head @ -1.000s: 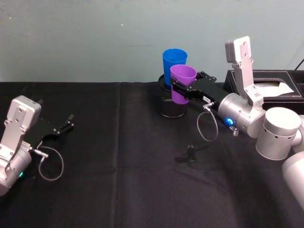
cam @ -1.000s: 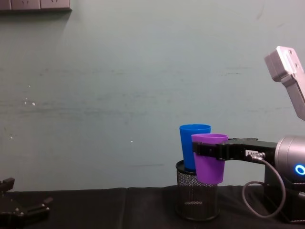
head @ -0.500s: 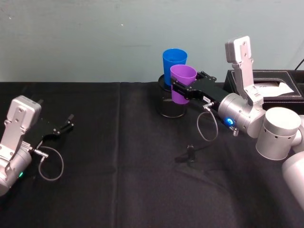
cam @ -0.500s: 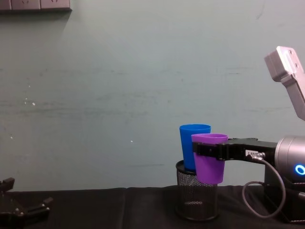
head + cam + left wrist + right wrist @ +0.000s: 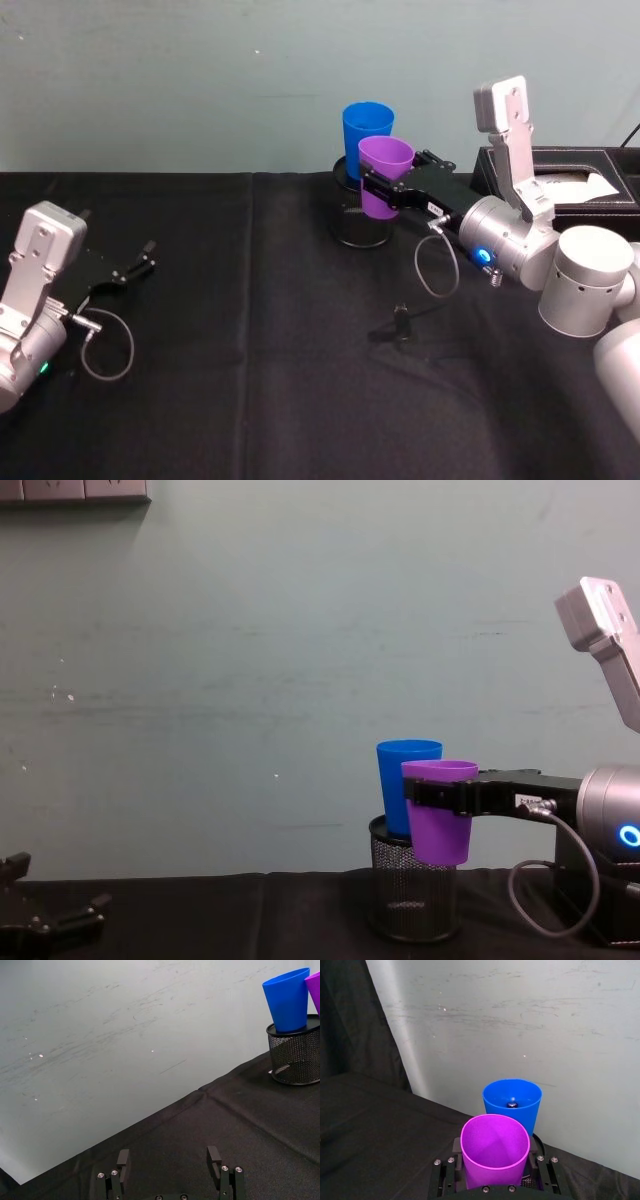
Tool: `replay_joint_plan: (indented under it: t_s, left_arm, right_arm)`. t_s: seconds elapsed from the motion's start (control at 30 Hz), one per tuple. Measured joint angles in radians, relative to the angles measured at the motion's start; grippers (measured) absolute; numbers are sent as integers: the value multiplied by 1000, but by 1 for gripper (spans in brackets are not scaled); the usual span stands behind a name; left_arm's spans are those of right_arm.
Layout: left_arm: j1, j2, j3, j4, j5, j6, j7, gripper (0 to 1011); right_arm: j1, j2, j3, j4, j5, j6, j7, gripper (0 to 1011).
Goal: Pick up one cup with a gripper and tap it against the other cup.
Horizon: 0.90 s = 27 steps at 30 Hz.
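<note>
My right gripper [image 5: 381, 187] is shut on the purple cup [image 5: 384, 176], holding it upright in the air just above the front of a black mesh pen holder [image 5: 356, 220]. The blue cup [image 5: 365, 133] stands upright on top of that holder, directly behind the purple cup [image 5: 437, 820]. In the chest view the purple cup overlaps the blue cup [image 5: 404, 780] and looks to be touching its side. The right wrist view shows the purple cup [image 5: 494, 1155] between my fingers, with the blue cup [image 5: 512, 1104] right behind it. My left gripper [image 5: 142, 258] rests open, low over the table at the far left.
A black box [image 5: 570, 172] with white paper in it stands at the back right, behind my right arm. A small black object [image 5: 400, 318] lies on the black tablecloth in front of the holder. The wall is close behind the cups.
</note>
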Motion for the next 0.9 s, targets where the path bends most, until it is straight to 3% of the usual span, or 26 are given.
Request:
replay_joint_plan:
  t_s: [0.9]
  left_arm:
    - [0,0,0,0,0,0,0,1000]
  right_arm:
    - [0,0,0,0,0,0,0,726]
